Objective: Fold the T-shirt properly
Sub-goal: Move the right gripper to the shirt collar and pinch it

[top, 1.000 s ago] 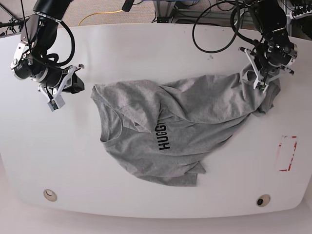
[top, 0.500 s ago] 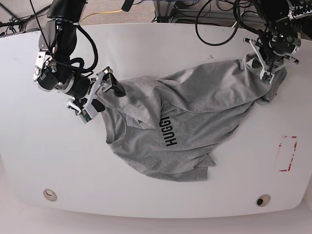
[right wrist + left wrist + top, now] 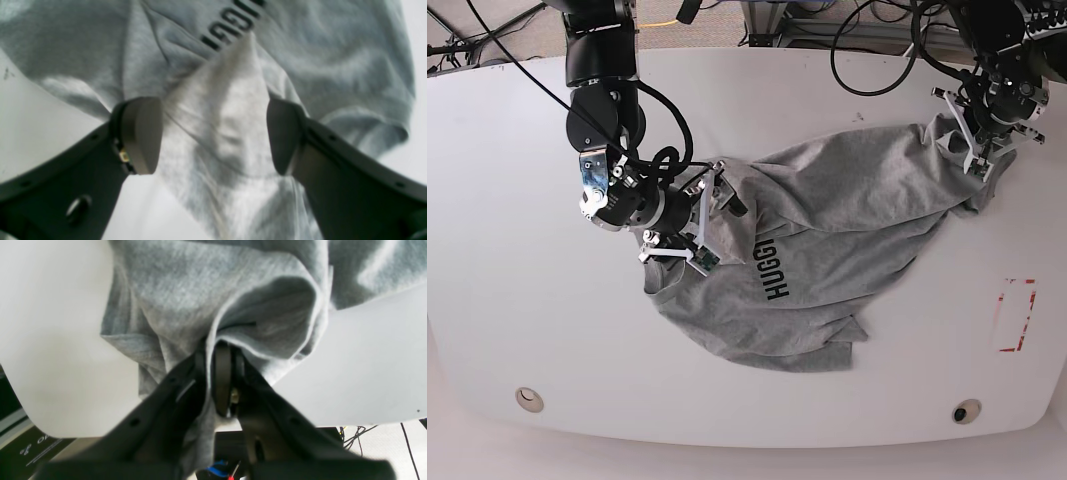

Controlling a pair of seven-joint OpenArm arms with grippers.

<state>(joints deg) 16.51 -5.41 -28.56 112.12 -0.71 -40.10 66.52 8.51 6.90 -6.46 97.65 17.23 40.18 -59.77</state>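
The T-shirt [image 3: 827, 250] lies crumpled across the middle of the white bench [image 3: 517, 300], its black lettering [image 3: 774, 270] face up, one end bunched toward the far corner on the base view's right and a loose flap trailing toward the near edge.

The left hand [image 3: 980, 150] is clamped on a gathered fold of that far end; in its wrist view the pads are pressed together with grey cloth [image 3: 206, 306] pinched between them and more hanging down beside the fingers [image 3: 222, 373].

The right hand [image 3: 707, 220] sits over the shirt's other end, toward the bench's middle. Its wrist view shows the fingertips [image 3: 141, 133] standing well apart with a raised ridge of fabric [image 3: 227, 126] between them, not gripped.

The shirt looks light, soft and entirely limp, so it will sag, drag and crease rather than hold any shape. Pulling from one point only stretches a ridge through it. A good hold is probably on a seamed edge, such as a shoulder or hem corner, where the doubled cloth gives the pads something to bite. The ridge under the right hand may be several layers deep, so closing there risks lifting a bunch rather than a single edge.
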